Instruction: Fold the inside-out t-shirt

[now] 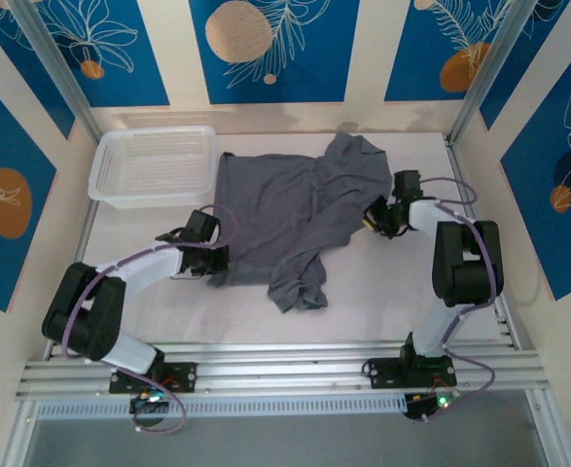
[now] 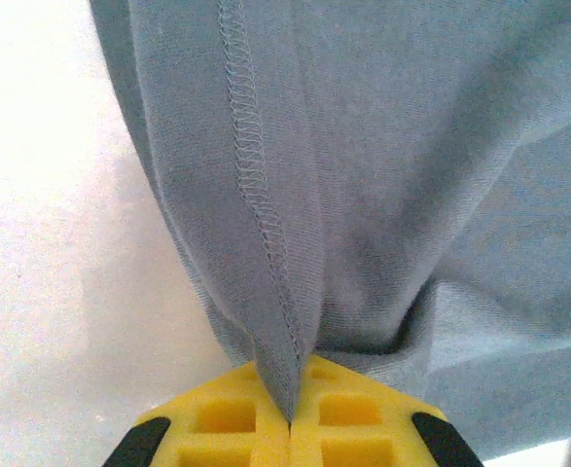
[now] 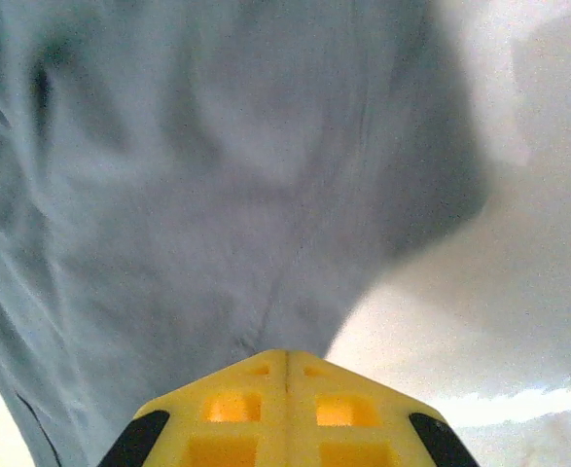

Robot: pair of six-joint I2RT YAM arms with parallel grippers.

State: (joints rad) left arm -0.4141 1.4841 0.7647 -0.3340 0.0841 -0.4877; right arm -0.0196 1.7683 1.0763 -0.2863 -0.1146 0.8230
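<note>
The inside-out t-shirt is slate grey and lies spread on the white table, its near part bunched into a rumpled tail. My left gripper is at the shirt's near left corner. In the left wrist view its yellow fingers are shut on a fold of cloth with a stitched seam running up from the pinch. My right gripper is at the shirt's right edge. Its yellow fingers are closed together on the grey cloth, and a crease runs up from the tips.
A white mesh-sided basket stands at the far left, touching the shirt's far left corner. Bare white table lies to the near right of the shirt. Metal frame posts and patterned walls ring the table.
</note>
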